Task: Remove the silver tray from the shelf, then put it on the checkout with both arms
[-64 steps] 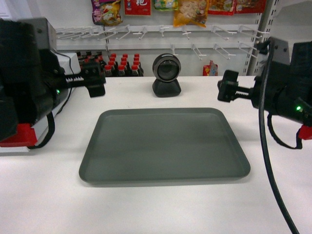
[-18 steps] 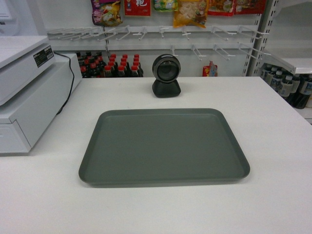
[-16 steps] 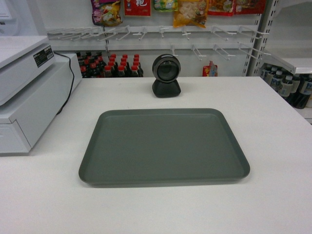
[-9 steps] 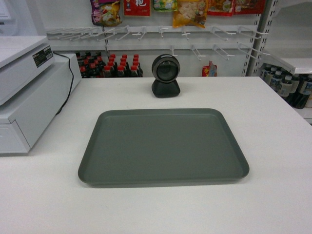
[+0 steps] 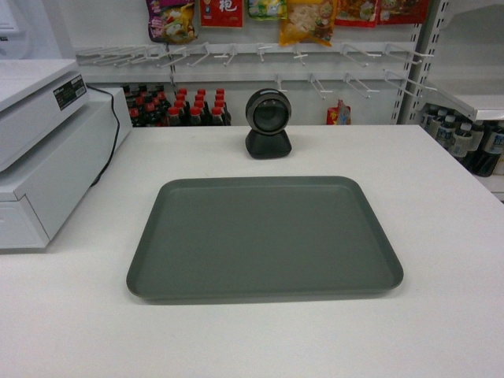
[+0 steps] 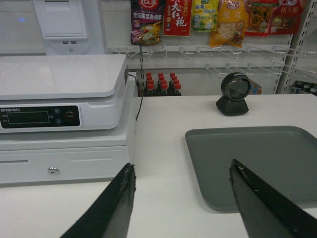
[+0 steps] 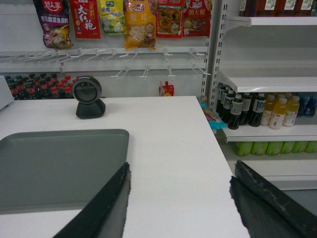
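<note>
The silver tray lies flat on the white checkout, in front of the black scanner. It also shows in the left wrist view as the silver tray and in the right wrist view as the silver tray. My left gripper is open, held back from the tray's near left corner, with nothing between its fingers. My right gripper is open over bare counter, right of the tray. Neither arm shows in the head view. The shelf stands to the right of the counter.
A white cash register with drawer sits on the counter's left. Red-capped bottles and peg hooks with snack bags line the back wall. Drink bottles fill the lower shelf on the right.
Both arms, in the head view 3.6 s ago beside the tray, have pulled back out of that view. The tray has stayed in place on the counter.
</note>
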Robot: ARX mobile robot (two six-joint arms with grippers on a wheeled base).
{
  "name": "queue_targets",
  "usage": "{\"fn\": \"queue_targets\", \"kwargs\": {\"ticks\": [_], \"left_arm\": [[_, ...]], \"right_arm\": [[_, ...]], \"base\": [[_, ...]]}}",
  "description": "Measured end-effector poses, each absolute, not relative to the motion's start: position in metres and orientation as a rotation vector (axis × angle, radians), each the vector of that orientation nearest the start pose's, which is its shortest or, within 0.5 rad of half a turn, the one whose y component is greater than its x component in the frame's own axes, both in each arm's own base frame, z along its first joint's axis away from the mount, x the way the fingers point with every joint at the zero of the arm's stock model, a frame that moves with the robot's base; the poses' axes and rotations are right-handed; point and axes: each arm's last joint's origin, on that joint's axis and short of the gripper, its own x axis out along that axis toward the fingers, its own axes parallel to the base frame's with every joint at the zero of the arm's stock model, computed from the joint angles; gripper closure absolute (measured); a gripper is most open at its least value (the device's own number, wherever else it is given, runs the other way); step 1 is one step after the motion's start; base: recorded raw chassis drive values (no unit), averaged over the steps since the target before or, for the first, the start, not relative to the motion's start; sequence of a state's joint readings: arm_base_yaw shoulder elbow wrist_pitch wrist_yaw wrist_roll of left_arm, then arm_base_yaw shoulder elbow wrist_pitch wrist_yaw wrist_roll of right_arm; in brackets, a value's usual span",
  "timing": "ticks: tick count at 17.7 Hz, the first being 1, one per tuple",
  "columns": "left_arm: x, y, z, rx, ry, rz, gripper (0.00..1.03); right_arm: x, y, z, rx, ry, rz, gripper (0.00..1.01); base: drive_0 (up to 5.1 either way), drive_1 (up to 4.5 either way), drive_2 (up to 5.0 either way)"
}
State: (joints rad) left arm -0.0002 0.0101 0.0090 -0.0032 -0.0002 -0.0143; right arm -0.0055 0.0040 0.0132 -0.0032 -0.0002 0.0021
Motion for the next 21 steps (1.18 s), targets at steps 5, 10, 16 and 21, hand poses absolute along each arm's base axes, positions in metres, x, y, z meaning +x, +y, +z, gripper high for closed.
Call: {"fn": "queue_targets", "kwargs": {"ticks": [5, 10, 16, 21], "left_arm": [[0.0978, 0.0, 0.1655, -0.014, 0.004, 0.0, 0.06], [0.0978, 0.0, 0.1655, -0.013, 0.004, 0.0, 0.05], [0.0978, 0.0, 0.1654, -0.014, 0.005, 0.0, 0.05], [0.0978, 0.0, 0.1653, -0.013, 0.006, 0.0, 0.05]], "right_arm": [[0.0971, -0.0005, 0.1674, 0.002, -0.006, -0.005, 0.04], [0.0971, -0.0005, 0.1674, 0.002, -0.006, -0.005, 0.03], [0.0971, -0.0005, 0.1673, 0.002, -0.006, -0.005, 0.03], [0.0972, -0.0005, 0.1673, 0.002, -0.005, -0.005, 0.03]], "base": [[0.0, 0.0, 0.0], [0.0, 0.0, 0.0], [0.0, -2.0, 2.0], [0.0, -4.21, 4.2]]}}
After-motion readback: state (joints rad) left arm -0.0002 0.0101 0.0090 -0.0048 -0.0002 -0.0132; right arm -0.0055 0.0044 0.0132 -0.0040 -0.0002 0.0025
